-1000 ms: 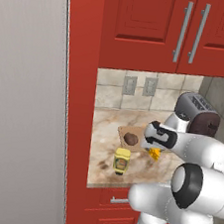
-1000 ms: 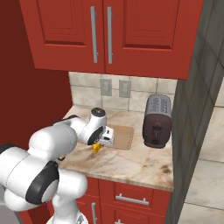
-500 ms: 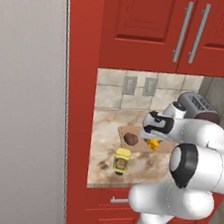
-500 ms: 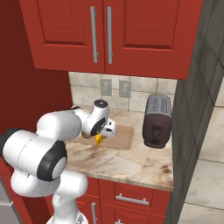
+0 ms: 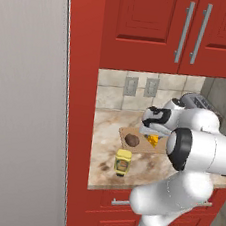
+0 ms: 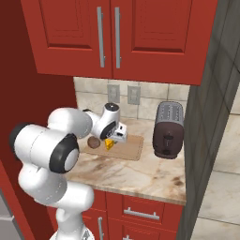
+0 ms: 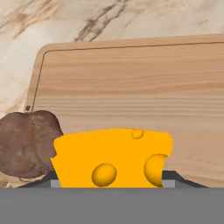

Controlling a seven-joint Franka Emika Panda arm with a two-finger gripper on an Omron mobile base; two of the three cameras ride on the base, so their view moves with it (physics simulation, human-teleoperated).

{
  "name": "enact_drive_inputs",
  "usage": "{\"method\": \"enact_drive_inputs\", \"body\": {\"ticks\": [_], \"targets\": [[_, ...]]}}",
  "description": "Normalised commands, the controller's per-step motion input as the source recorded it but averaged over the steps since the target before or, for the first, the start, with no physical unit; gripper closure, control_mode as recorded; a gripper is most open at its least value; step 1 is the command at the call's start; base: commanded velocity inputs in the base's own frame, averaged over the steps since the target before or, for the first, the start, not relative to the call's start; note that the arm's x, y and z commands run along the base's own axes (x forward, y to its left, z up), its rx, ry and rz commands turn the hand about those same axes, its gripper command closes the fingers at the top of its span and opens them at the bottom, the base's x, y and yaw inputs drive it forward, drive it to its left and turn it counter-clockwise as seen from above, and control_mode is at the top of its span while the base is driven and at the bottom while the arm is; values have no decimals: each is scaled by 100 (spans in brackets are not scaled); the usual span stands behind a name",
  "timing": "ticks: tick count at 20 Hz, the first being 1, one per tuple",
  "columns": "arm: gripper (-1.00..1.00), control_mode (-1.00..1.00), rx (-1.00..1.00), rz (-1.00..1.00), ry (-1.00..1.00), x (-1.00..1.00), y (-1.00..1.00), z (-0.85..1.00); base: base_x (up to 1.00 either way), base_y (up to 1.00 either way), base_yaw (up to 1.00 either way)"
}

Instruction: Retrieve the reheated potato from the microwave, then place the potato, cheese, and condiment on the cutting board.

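My gripper (image 6: 112,139) is shut on the cheese (image 7: 111,157), a yellow-orange wedge with holes, held low over the near part of the cutting board (image 7: 131,83). Whether the wedge touches the wood I cannot tell. The brown potato (image 7: 26,144) lies on the board right beside the cheese, as the base views show: potato (image 5: 131,139), cheese (image 5: 153,139), board (image 6: 131,149). The yellow condiment bottle (image 5: 122,162) stands on the marble counter in front of the board, near the counter's edge. The microwave is out of view.
A dark toaster (image 6: 168,130) stands on the counter to the right of the board. Red upper cabinets (image 6: 117,33) hang above. A tall red panel (image 5: 75,105) and a grey wall close the left side. The counter's front edge (image 6: 136,190) runs below.
The arm has carried the cheese away from the counter's front and lowered it over the cutting board, next to the potato. Potato and bottle have stayed put.
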Motion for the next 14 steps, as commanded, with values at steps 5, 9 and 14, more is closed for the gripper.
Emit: {"method": "enact_drive_inputs", "body": {"ticks": [5, 9, 14], "targets": [[100, -100, 0, 0, 0, 32, -3, -8, 0, 0, 0], [100, -100, 1, 0, 2, 22, 0, -18, 0, 0, 0], [100, -100, 1, 0, 4, 17, 0, -19, 0, 0, 0]]}}
